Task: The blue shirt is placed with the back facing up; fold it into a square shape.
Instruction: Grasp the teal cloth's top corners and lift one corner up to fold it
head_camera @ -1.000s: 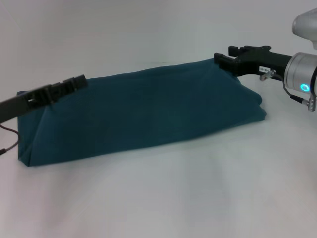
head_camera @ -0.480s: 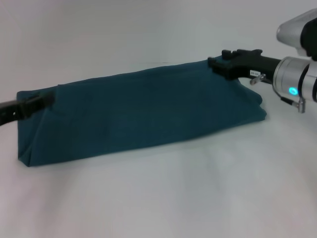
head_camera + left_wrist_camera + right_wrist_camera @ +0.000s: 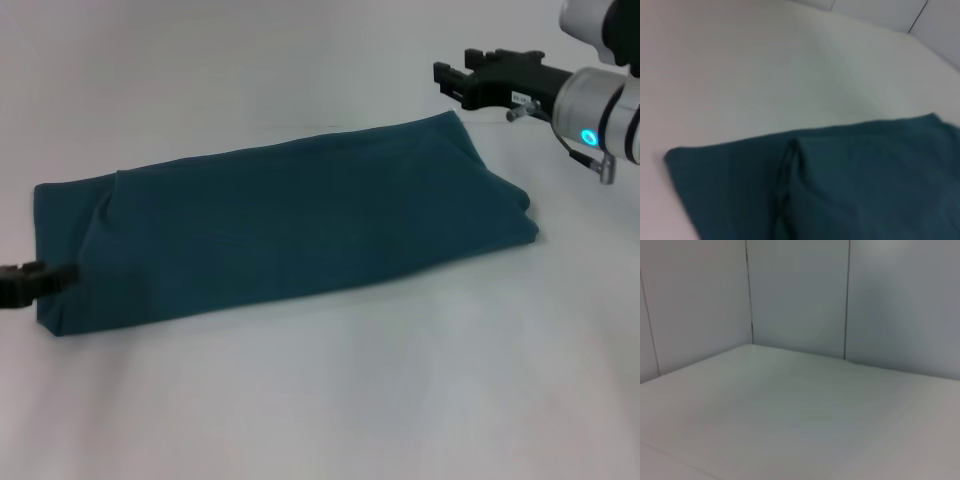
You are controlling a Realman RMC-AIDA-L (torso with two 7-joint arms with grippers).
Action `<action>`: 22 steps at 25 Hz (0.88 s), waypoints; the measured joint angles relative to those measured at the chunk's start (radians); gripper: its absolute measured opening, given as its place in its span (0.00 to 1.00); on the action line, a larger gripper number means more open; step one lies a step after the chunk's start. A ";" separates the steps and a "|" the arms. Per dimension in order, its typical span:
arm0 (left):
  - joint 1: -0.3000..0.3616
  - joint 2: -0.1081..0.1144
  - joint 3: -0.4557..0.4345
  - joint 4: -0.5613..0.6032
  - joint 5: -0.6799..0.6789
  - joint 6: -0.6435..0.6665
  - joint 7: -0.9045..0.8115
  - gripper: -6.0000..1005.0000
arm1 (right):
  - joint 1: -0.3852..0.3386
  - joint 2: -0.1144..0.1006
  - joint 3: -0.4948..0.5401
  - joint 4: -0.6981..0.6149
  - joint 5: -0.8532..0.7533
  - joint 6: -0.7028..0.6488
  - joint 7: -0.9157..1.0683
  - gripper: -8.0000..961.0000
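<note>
The blue shirt [image 3: 290, 230] lies flat on the white table [image 3: 340, 400], folded into a long band that runs from the left edge toward the right, plain side up. In the left wrist view its left end [image 3: 850, 185] shows a fold ridge. My right gripper [image 3: 455, 72] hovers open above and behind the shirt's far right corner, clear of the cloth. Only the tip of my left gripper [image 3: 35, 280] shows, at the shirt's near left end. The right wrist view shows no shirt.
Bare white table surface surrounds the shirt on all sides. Grey wall panels [image 3: 800, 295] rise behind the far edge of the table.
Both grippers have let go of the shirt's far edge. The cloth stayed flat. The right gripper rose and drew back, and the left pulled down toward the left edge.
</note>
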 joint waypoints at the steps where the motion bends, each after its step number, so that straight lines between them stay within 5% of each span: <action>1: 0.000 0.000 -0.001 -0.001 0.010 -0.002 0.007 0.47 | 0.007 0.000 0.000 0.000 -0.001 0.005 0.000 0.50; 11: -0.021 0.004 0.021 -0.016 0.107 -0.023 0.120 0.63 | 0.027 -0.001 0.007 0.003 -0.004 0.016 0.025 0.50; 22: -0.067 0.007 0.078 -0.041 0.237 -0.042 0.120 0.66 | 0.020 0.001 -0.001 0.015 -0.005 0.005 0.043 0.49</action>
